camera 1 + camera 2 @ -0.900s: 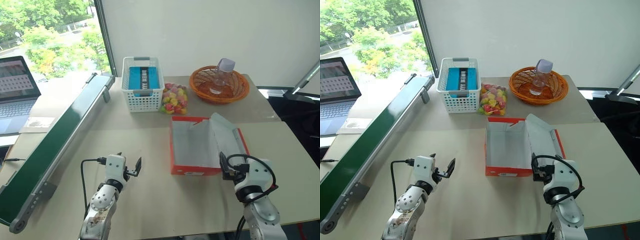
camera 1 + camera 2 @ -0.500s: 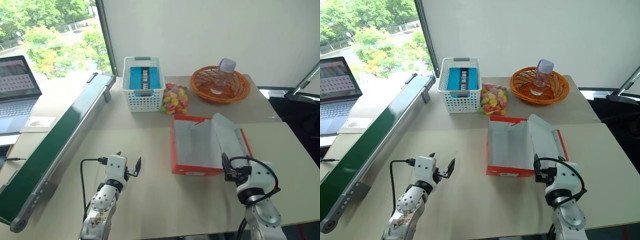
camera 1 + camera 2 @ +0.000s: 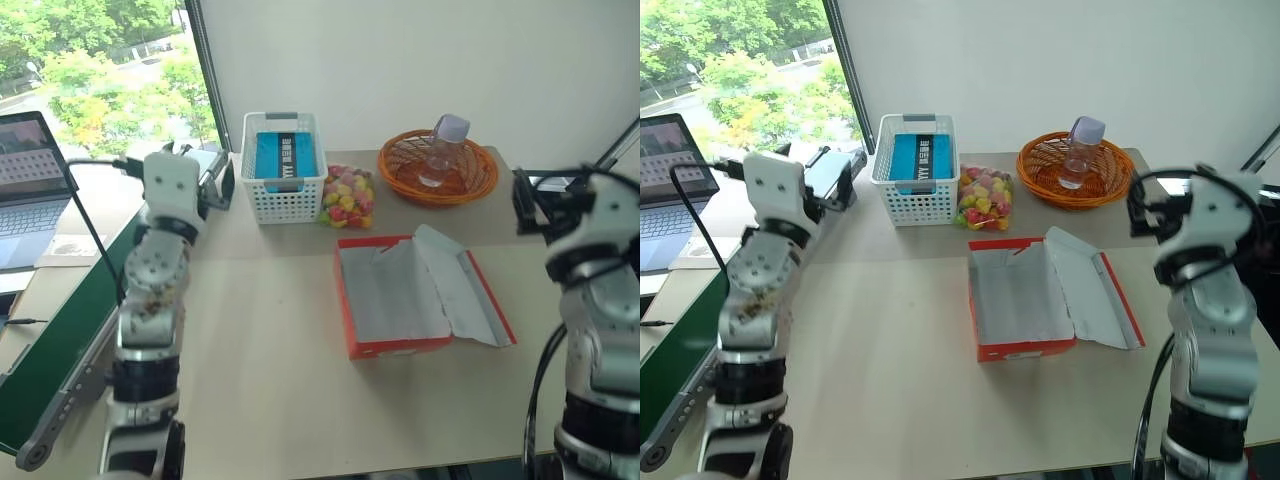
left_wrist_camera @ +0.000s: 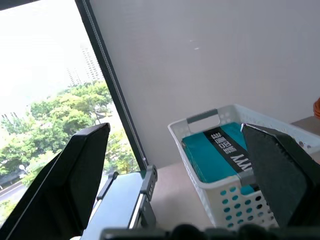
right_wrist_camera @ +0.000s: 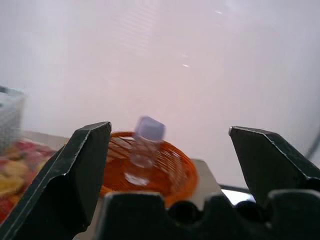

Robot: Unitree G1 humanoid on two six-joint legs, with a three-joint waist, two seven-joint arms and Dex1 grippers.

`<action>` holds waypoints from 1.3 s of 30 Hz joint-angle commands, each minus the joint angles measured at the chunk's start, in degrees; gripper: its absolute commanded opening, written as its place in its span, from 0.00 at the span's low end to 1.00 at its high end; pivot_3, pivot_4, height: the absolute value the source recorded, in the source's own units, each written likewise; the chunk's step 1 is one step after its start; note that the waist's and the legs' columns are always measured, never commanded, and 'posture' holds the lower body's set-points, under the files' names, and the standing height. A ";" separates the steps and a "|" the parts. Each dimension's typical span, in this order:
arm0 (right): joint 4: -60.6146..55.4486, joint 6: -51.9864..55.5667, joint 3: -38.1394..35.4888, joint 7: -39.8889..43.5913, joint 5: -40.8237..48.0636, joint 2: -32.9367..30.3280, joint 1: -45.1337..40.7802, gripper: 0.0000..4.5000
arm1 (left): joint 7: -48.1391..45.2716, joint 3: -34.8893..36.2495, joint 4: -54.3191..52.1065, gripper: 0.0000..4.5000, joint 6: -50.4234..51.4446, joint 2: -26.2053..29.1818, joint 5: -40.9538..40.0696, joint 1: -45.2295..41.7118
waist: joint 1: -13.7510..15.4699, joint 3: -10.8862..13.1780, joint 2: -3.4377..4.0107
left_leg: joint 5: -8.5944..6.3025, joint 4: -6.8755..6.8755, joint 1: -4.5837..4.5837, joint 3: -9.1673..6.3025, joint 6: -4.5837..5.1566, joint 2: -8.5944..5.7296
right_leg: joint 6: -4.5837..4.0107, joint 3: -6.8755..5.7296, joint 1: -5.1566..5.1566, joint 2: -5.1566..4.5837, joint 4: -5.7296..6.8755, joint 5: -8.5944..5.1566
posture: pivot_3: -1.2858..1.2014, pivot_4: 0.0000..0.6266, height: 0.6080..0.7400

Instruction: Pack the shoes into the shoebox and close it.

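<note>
left to right across the bench (image 3: pixel 270 380), as i read it from the head views. laptop (image 3: pixel 30 185) at the far left edge, then the green conveyor (image 3: pixel 60 340) running along that side. my left tool (image 4: pixel 175 175) is raised above the conveyor's far end, its fingers spread wide and grasping nothing; past them its wrist view looks at the white mesh basket (image 3: pixel 284 180) with a teal box inside. next, a bag of coloured sweets (image 3: pixel 347 198) just beside that basket. centre: the shoebox (image 3: pixel 400 345), red-orange, open, lined with white tissue paper (image 3: pixel 390 290), nothing inside; a tissue-covered flap (image 3: pixel 470 295) lies out to its right. behind it, the orange wicker basket (image 3: pixel 438 168) carrying a clear bottle (image 3: pixel 440 150). my right tool (image 5: pixel 170 170) is lifted at the bench's right side, likewise released and bare, facing the wicker basket.

step in hand, by my judgement: the very start. the box waits ready but i see no shoes on the bench, and no printed lid is plainly visible. the next move calls for finding the shoes first, perhaps off the conveyor, then bringing a released tool down over one.
</note>
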 commanded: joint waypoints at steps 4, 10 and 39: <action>2.45 7.27 9.39 15.06 8.29 -2.62 -5.76 1.00 | -8.78 1.33 -3.57 1.00 14.23 6.08 -7.33 -0.91 | 0.21 0.02 -0.03 | -0.13 -0.04 -0.25 0.00 0.05 -0.04 | -0.18 -0.03 -0.15 -0.05 -0.04 0.05 | 0.52 0.24 1.00; 4.62 7.09 12.13 21.83 10.82 -2.70 -5.84 1.00 | -11.79 1.45 -6.79 1.00 22.58 13.77 -6.49 5.11 | 0.16 0.04 -0.05 | -0.16 -0.02 -0.46 -0.02 0.06 -0.10 | -0.13 -0.08 -0.29 -0.13 -0.12 0.05 | 0.52 0.24 1.00; 14.40 3.34 27.13 35.38 9.09 8.47 -12.49 1.00 | -11.00 23.51 1.30 1.00 18.16 18.68 -11.01 19.53 | 0.17 0.13 -0.23 | -0.08 0.07 -0.29 0.00 -0.09 0.09 | -0.38 -0.21 -0.32 -0.05 0.12 0.15 | 0.52 0.24 1.00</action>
